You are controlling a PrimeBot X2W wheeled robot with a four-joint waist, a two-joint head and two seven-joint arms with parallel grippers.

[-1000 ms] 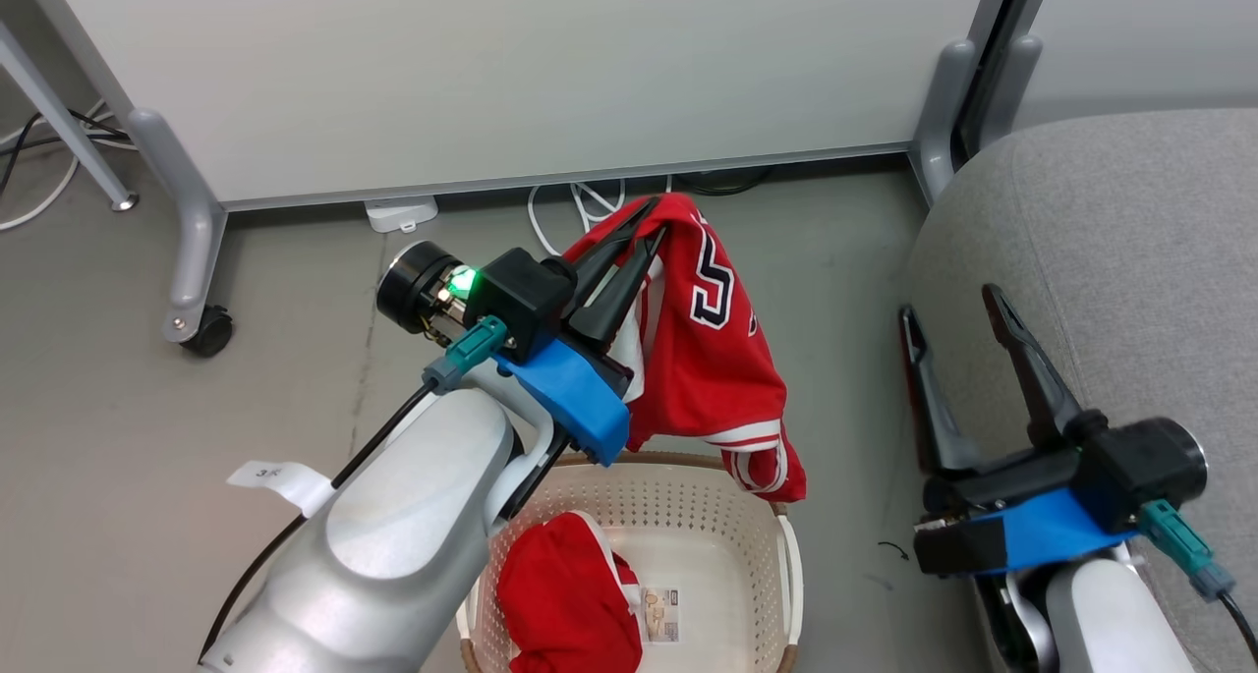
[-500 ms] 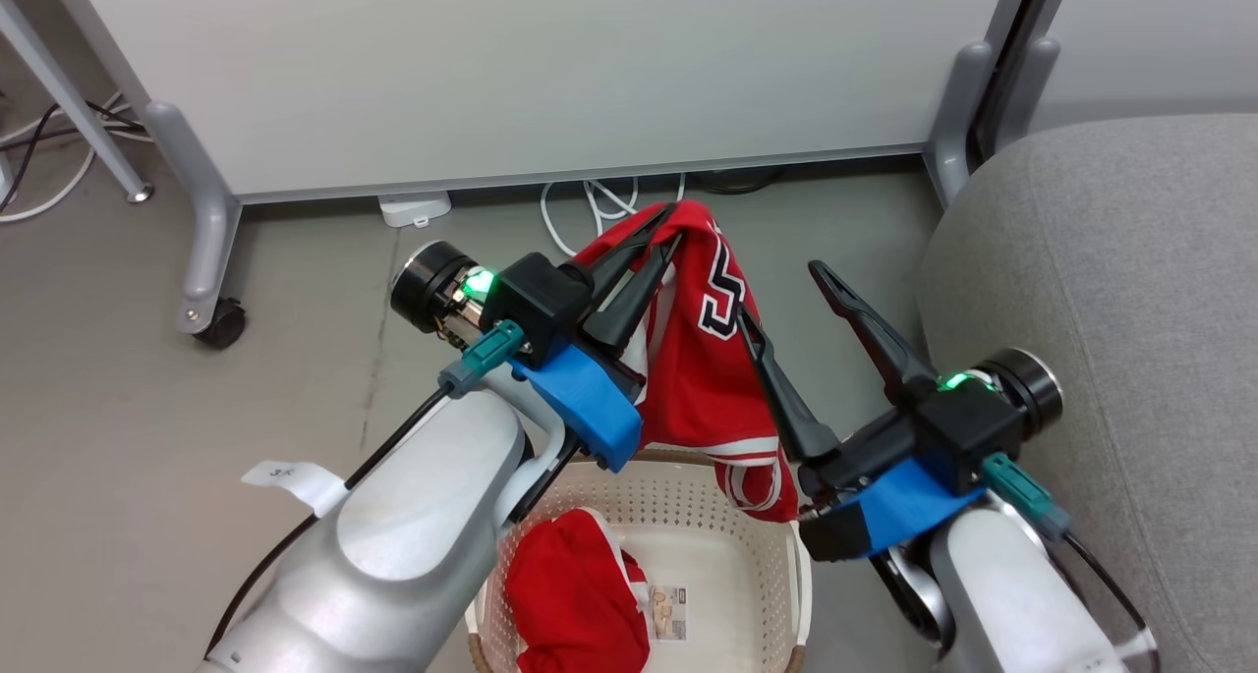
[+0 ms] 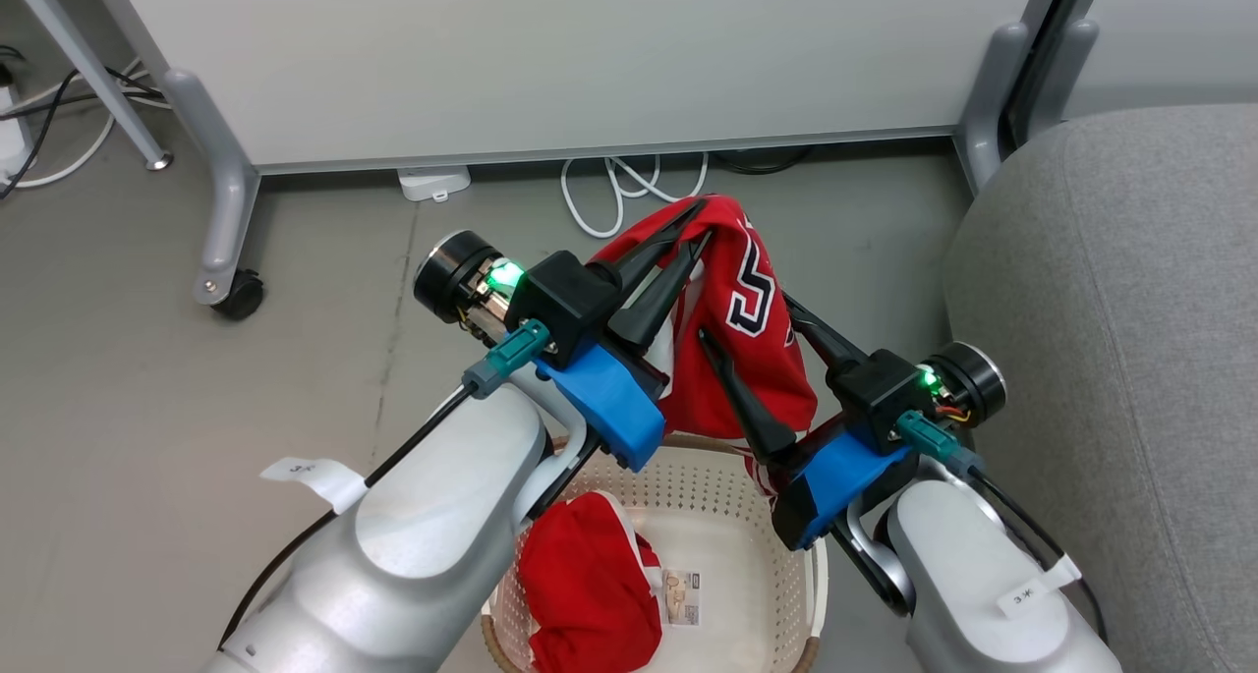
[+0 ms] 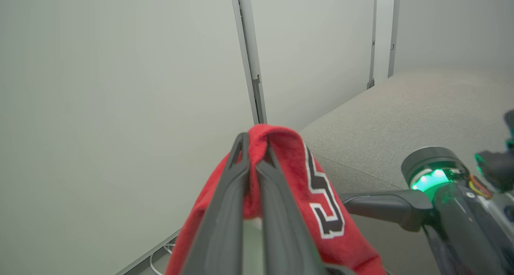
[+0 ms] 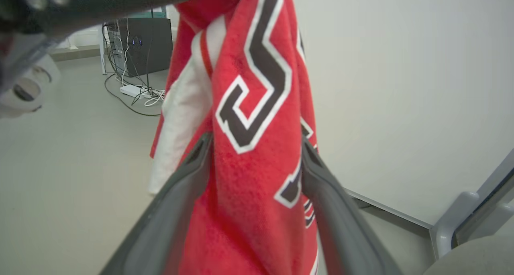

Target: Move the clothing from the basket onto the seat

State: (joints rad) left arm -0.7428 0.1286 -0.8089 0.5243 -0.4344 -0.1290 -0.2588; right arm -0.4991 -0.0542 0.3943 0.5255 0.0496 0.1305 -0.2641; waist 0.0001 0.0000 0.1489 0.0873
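My left gripper (image 3: 693,229) is shut on the top fold of the red jersey (image 3: 727,251), which hangs above the basket (image 3: 710,496). Black white-edged lettering shows on the jersey (image 4: 297,162) beside the left gripper (image 4: 253,146). My right gripper (image 3: 747,319) is open, its fingers standing either side of the hanging jersey (image 5: 249,186); the right wrist view shows cloth between the spread fingers of the right gripper (image 5: 253,148). A red garment (image 3: 590,585) with white trim lies in the basket. The grey seat (image 3: 1111,309) is to the right, also in the left wrist view (image 4: 401,106).
A white partition panel (image 3: 550,54) stands behind, on grey legs with a caster (image 3: 236,295). White cables (image 3: 609,187) and a power block (image 3: 432,182) lie at its foot. A paper label (image 3: 683,599) sits on the basket floor. Bare grey floor lies to the left.
My right arm has swung left from beside the seat to the hanging jersey, its open fingers now straddling the cloth. The left gripper keeps its hold; the camera has shifted slightly.
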